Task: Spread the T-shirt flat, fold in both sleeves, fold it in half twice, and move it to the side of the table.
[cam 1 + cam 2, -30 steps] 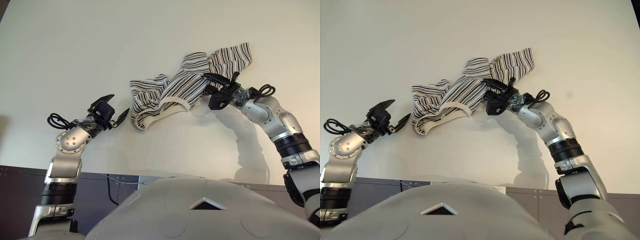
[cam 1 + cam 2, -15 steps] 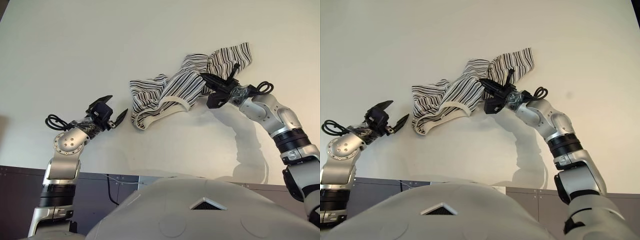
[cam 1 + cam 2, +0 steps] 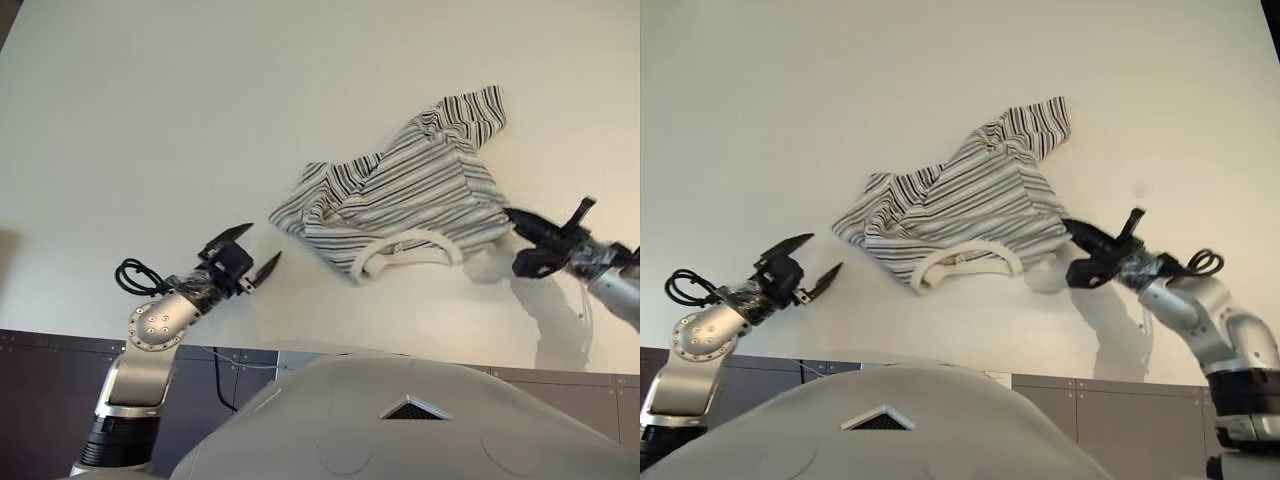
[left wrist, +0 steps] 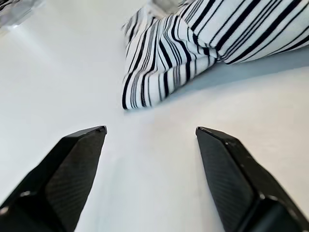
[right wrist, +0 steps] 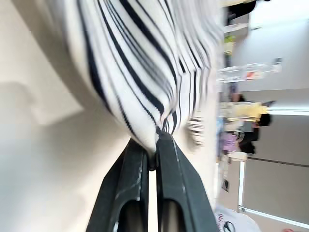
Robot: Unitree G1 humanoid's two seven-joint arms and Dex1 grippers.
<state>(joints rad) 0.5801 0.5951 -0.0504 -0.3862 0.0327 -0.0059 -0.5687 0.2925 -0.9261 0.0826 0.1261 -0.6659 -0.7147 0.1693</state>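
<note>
Our right hand (image 3: 512, 215), pinching the T-shirt (image 3: 420, 195) by its edge, is dragging it rightward and nearer, so the crumpled cloth is opening out mid-bench (image 3: 150, 120). Our left hand (image 3: 264, 243), fingers spread, is nearing its left corner. Spreading is progressing.

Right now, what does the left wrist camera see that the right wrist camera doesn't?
The left wrist view, unlike the right one, shows the left hand open. Its two black fingers are spread over bare table, and an edge of the striped T-shirt lies ahead, untouched. The right wrist view, unlike the left one, shows the right hand shut on a pinch of the cloth, with a room behind. Both show the T-shirt's stripes and the white table.
</note>
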